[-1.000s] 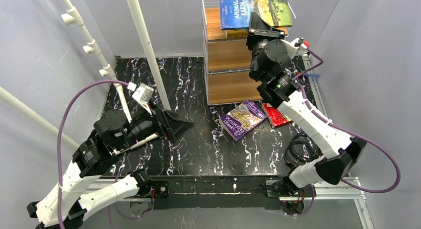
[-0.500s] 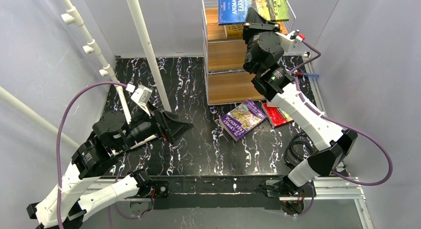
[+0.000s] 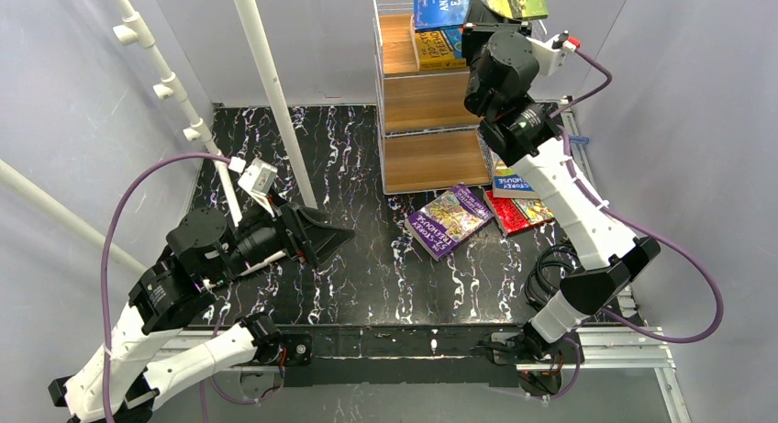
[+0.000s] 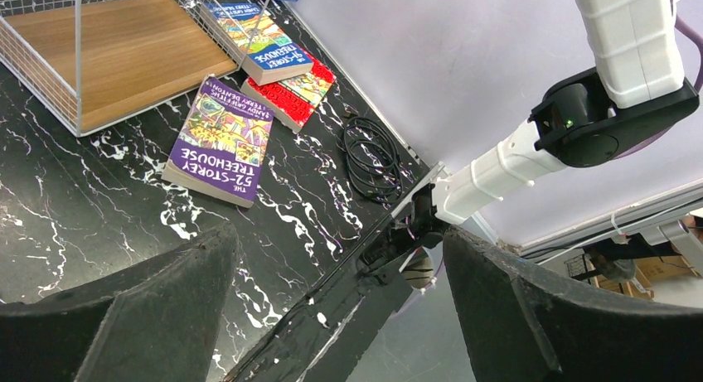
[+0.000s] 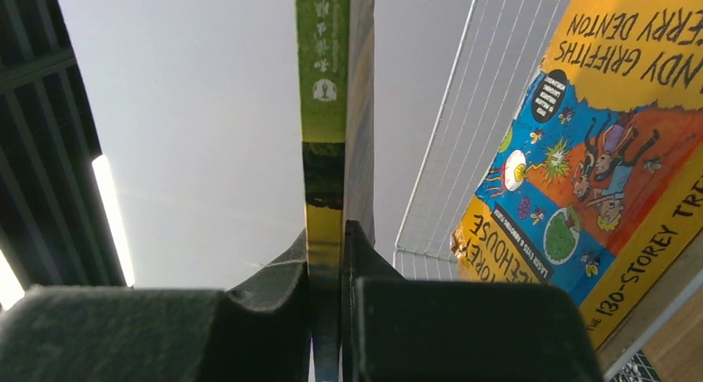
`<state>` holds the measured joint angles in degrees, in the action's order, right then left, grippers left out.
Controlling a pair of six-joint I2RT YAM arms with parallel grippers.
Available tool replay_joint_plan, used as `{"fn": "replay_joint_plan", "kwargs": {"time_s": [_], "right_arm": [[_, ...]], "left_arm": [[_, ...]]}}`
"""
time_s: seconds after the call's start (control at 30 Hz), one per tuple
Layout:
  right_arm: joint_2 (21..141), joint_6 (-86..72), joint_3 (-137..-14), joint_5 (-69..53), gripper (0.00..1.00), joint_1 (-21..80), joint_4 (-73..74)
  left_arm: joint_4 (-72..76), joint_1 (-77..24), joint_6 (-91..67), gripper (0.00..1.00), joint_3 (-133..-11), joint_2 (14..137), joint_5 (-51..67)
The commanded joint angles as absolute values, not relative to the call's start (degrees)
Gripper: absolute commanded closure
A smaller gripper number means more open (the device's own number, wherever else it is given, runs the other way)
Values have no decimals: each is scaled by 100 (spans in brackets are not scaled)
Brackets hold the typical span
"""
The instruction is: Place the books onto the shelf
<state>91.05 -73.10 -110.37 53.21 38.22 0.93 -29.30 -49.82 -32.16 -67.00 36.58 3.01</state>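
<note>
Top external view: the right gripper is raised to the top tier of the shelf. Its jaws are pinched narrow on the blue Animal Farm book. The book lies roughly level above the top board, and its far part is cut off by the upper edge of the picture.

In the right wrist view the book is seen edge-on, clamped between the two fingers. The shelf's white wire mesh is just to its right and plain open space is to its left. A yellow book rests on the top board, beneath and just beside the held one.

Three more books lie on the black marbled table, near the shelf's front right corner. The purple book lies flat, with its far corner right up against the shelf's front edge. The blue book lies on top of the red book, and its long edge is just beside the shelf's wire side. A coil of black cable lies between the red book and the table's right edge.

The left gripper hovers over the left middle of the table. Its jaws are spread wide and hold nothing, and it is well apart from the books. A white pole stands just behind the left gripper.
</note>
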Motion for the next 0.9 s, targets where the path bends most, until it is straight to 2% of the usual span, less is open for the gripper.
{"fn": "replay_joint_plan", "kwargs": {"time_s": [0.0, 0.43, 0.87], "right_arm": [[9121, -7780, -11545, 4997, 99, 3632, 487], [8937, -8566, -10966, 4185, 99, 3085, 788], [8883, -9097, -10468, 3713, 99, 2961, 675]], "left_arm": [[-2980, -4977, -3190, 8, -6680, 3621, 270], [-3010, -4975, -3151, 8, -6659, 3565, 203], [-3047, -4978, -3103, 8, -6707, 3638, 176]]}}
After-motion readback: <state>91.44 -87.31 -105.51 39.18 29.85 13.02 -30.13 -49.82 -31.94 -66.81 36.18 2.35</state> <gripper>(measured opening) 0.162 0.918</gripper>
